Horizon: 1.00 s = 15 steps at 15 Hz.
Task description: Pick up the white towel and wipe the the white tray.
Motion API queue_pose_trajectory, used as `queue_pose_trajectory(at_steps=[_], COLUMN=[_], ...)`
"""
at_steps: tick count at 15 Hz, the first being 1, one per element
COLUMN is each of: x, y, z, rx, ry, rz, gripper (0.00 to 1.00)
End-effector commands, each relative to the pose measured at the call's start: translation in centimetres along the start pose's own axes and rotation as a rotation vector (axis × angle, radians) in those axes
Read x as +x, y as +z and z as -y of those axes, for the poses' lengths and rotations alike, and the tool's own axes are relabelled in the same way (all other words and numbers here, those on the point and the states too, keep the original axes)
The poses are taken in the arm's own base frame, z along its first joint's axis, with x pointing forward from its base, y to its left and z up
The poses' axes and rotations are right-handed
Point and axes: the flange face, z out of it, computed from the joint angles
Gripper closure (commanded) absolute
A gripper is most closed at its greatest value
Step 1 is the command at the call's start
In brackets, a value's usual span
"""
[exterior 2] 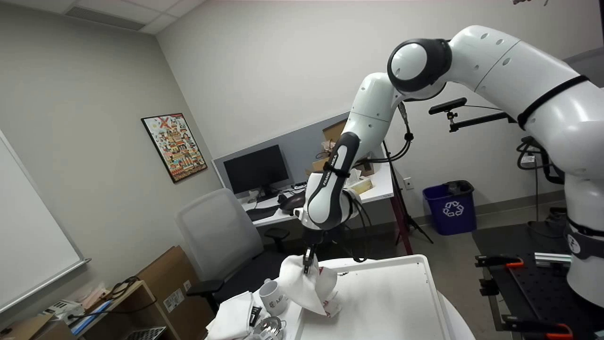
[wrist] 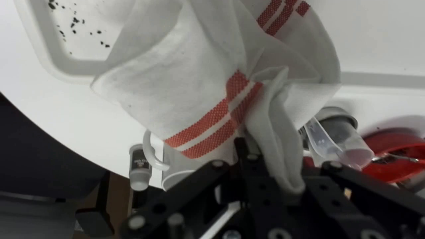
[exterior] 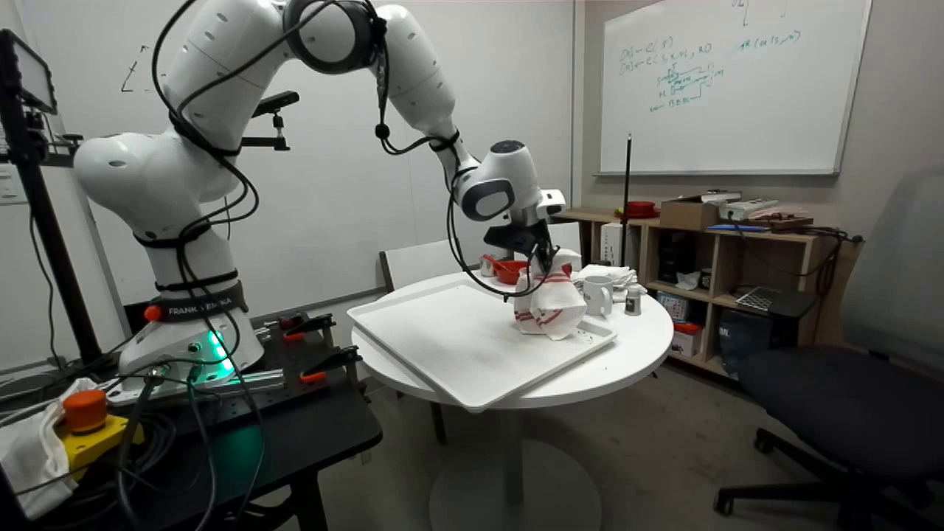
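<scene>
While a whiteboard [exterior: 730,88] fills much of the wall [exterior: 900,74] beyond, the round table [exterior: 639,343] carries my work. Across it lies the white tray [exterior: 435,332], flat and shallow-rimmed, one corner reaching the table's edge, so I'd press lightly there. Over one end hangs the white towel [wrist: 186,89], pinched in my gripper [exterior 2: 307,269]; whether its folds bear down I can't tell. I'd lower until they flatten, keep off the mug [exterior: 596,296], and draw the dark specks [wrist: 75,20] inward from their corner with short, overlapping strokes.
</scene>
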Motion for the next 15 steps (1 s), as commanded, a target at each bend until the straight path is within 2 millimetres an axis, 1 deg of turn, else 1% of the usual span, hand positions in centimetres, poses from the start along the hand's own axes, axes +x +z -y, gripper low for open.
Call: queue_pose_trajectory(at_steps=[1, 3, 5, 7, 9, 10, 15], x=[-1.5, -1.8, -2.3, -2.7, -3.3, -3.6, -4.8], y=[-6.5, -9.3, -11.6, -12.9, -13.3, -13.3, -12.3], z=[3.3, 5.2, 8.0, 11.1, 14.5, 16.5, 25.4], rx=[-0.012, -0.011, -0.001, 0.02, 0.048, 0.063, 0.166], ry=[0.02, 0.012, -0.018, -0.066, -0.131, -0.171, -0.349], rz=[-0.088, -0.148, -0.196, -0.228, -0.24, -0.235, -0.193], gripper=[0.98, 0.98, 0.98, 0.98, 0.98, 0.98, 0.98])
